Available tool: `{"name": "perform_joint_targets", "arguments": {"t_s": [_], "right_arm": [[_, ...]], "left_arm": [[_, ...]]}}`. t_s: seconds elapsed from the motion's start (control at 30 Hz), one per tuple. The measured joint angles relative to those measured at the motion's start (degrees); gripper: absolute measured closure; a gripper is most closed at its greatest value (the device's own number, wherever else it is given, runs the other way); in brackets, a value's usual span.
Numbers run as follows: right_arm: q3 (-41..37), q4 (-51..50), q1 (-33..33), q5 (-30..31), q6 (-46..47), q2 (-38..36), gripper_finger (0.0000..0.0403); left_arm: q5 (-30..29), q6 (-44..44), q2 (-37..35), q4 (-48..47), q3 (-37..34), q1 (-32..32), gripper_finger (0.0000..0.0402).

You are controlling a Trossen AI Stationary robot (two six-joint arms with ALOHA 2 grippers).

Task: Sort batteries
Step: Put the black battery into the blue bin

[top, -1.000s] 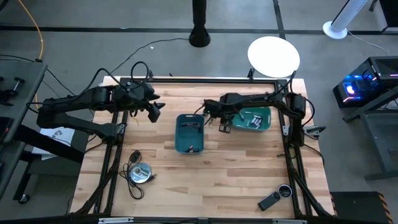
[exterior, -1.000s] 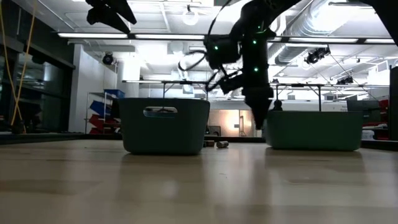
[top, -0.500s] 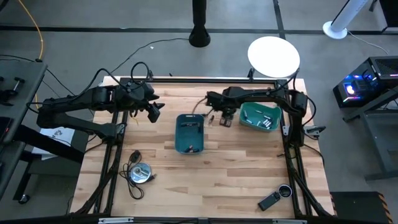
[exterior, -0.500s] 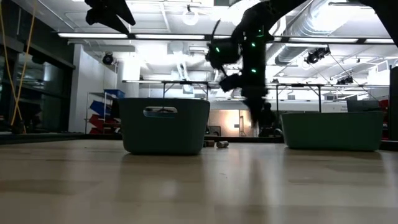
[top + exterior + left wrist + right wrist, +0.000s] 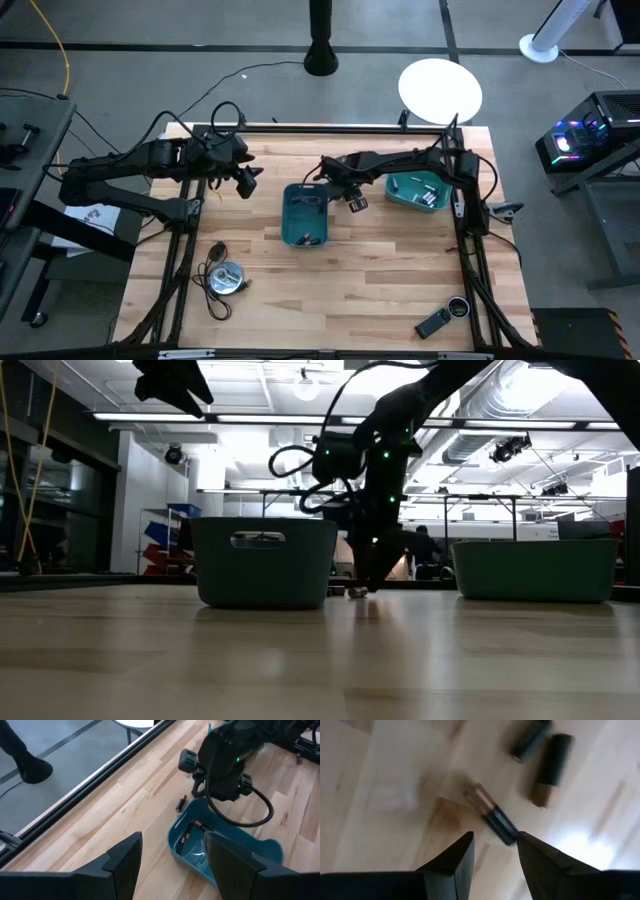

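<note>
My right gripper (image 5: 353,202) is open and low over the table, just right of the middle teal bin (image 5: 304,214). In the right wrist view a dark battery with a coppery end (image 5: 492,818) lies on the wood just ahead of its open fingers (image 5: 495,851). Two more batteries (image 5: 542,754) lie beyond it. They also show in the low view (image 5: 351,592). The middle bin holds batteries (image 5: 189,833), and so does the right teal bin (image 5: 416,190). My left gripper (image 5: 247,182) waits open and empty, raised at the table's far left.
Three loose batteries lie on the wood beside the middle bin's far side. A round silver disc with a black cable (image 5: 225,278) lies near the front left. A black remote-like device (image 5: 433,323) and a small ring (image 5: 458,306) lie at the front right.
My right gripper has gone from the right bin's left rim toward the table's left, and down to the loose batteries beside the middle bin. The right bin has slid a little toward the table's right edge.
</note>
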Motion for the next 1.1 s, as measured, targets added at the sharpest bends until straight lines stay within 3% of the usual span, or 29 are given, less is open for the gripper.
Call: {"name": "perform_joint_targets", "arguments": {"t_s": [0.27, 0.53, 0.67, 0.83, 0.93, 1.1], "right_arm": [[0.0, 3.9, 0.8, -1.2, -4.2, 0.5, 0.0259], [0.3, 1.1, 1.6, -6.4, -4.5, 2.8, 0.0261], [0.4, -0.8, 2.7, -5.5, 2.0, 4.0, 0.0281], [0.2, -5.6, 2.9, -8.1, 10.7, 2.1, 0.0379], [-0.4, -10.5, 2.9, -10.3, 14.8, -0.6, 0.0377], [-0.1, -13.2, 1.4, -8.3, 21.9, -11.2, 0.0384]], "left_arm": [[-0.1, -0.1, 0.0, 0.1, 0.0, 0.0, 0.0193], [-0.2, -1.5, 0.0, 0.1, 0.0, 0.0, 0.0193], [-0.2, -1.9, 0.0, 0.1, 0.0, 0.0, 0.0193], [-0.9, -1.5, 0.0, 0.1, 0.0, 0.0, 0.0193], [-1.2, -1.3, 0.0, 0.6, 0.0, 0.0, 0.0193], [-1.2, -1.0, 0.0, 1.7, 0.0, 0.0, 0.0193]]}}
